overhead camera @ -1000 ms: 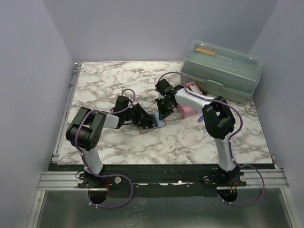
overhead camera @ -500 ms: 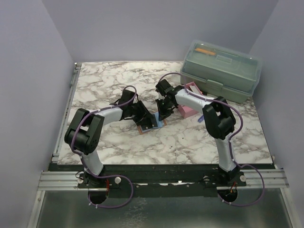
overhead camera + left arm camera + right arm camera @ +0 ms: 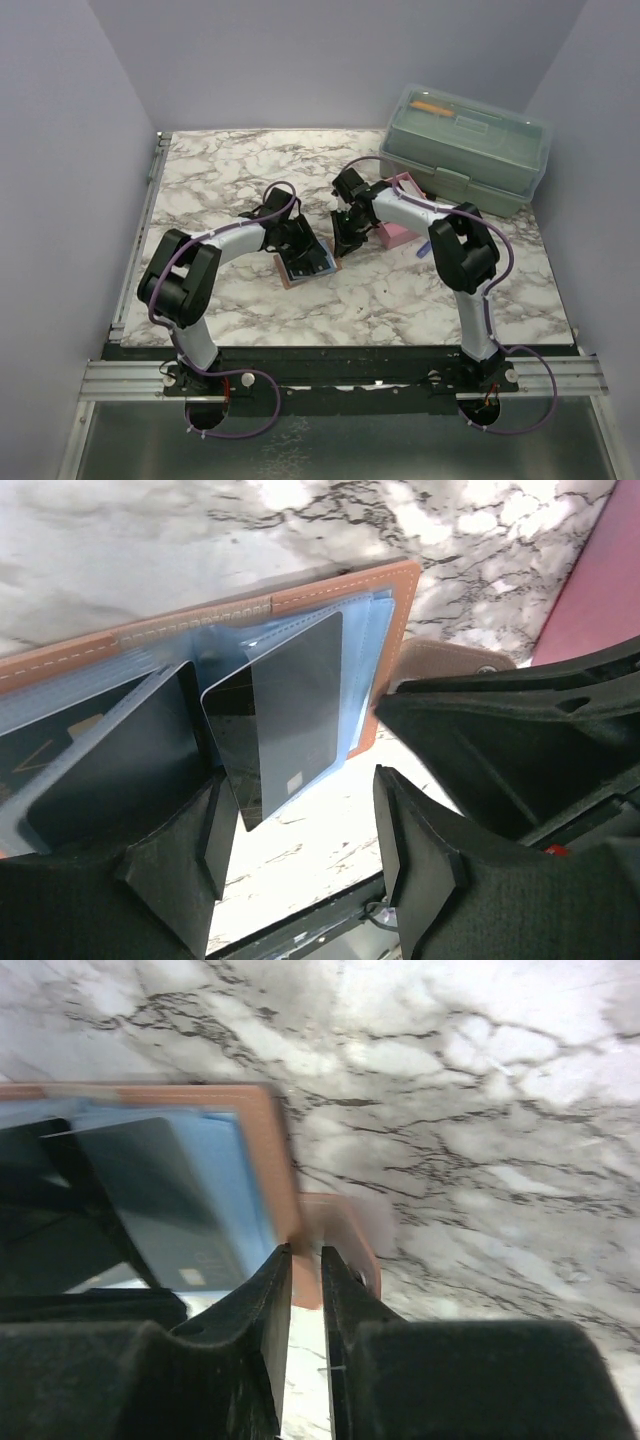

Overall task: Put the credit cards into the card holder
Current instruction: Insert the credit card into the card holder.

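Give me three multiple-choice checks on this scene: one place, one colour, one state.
1. The grey-green plastic toolbox sits: A near left; B far right; C between the arms.
2. The brown leather card holder has sleeves coloured: A blue; B yellow; C green.
3. The left gripper is: A shut on a screwdriver; B out of view; C open.
B, it stands at the marble table's far right corner; A, the left wrist view shows blue plastic; C, its jaws stand wide apart.
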{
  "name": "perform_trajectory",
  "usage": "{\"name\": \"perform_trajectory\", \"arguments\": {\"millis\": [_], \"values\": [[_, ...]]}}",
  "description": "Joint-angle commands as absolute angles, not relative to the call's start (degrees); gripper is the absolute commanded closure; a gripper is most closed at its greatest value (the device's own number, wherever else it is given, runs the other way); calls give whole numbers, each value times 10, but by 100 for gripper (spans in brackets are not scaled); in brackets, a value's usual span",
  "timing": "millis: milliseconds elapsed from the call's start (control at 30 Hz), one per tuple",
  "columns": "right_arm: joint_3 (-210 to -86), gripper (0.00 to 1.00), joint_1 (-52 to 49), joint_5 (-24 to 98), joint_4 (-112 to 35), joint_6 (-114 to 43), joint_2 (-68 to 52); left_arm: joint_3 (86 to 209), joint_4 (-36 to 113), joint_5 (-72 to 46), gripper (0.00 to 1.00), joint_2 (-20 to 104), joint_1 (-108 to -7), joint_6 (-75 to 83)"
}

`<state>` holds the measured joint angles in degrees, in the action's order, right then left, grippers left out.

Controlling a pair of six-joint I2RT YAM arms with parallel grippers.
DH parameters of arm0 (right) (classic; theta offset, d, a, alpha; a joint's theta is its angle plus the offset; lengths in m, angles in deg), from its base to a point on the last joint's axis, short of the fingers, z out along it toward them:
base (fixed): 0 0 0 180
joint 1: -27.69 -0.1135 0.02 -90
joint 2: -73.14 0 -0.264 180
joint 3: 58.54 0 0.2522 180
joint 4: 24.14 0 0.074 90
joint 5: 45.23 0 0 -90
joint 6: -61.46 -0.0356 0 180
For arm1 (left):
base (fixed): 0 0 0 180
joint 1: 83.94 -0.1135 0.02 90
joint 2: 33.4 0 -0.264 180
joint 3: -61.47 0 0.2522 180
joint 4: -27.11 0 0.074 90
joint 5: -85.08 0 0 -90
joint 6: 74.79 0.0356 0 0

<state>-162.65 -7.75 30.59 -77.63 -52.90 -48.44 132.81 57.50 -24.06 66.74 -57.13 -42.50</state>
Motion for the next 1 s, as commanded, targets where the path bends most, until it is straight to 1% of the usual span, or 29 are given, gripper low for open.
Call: {"name": "perform_trajectory", "arguments": {"millis": [0,200,367,533,633,733,867,967], "values": [[-1628,76,-65,306,-808,-522,-461,1318,638,-216,38,640,-577,-385],[-1641,70,-62,291,-821,-511,-455,1341,660,-251,38,644,-583,-353],[-1648,69,-62,272,-825,-500,-454,1337,672,-223,37,620,-584,-361],[-1653,66,-63,260,-827,-496,-453,1357,667,-235,39,662,-584,-352],[-1648,66,-63,249,-820,-504,-451,1393,663,-227,41,697,-569,-347],[-1642,65,-62,238,-810,-518,-450,1407,662,-237,39,719,-561,-372],[-1639,65,-61,236,-809,-522,-446,1394,684,-220,36,688,-575,-362],[-1635,63,-58,234,-806,-522,-440,1376,700,-238,34,653,-600,-342]]}}
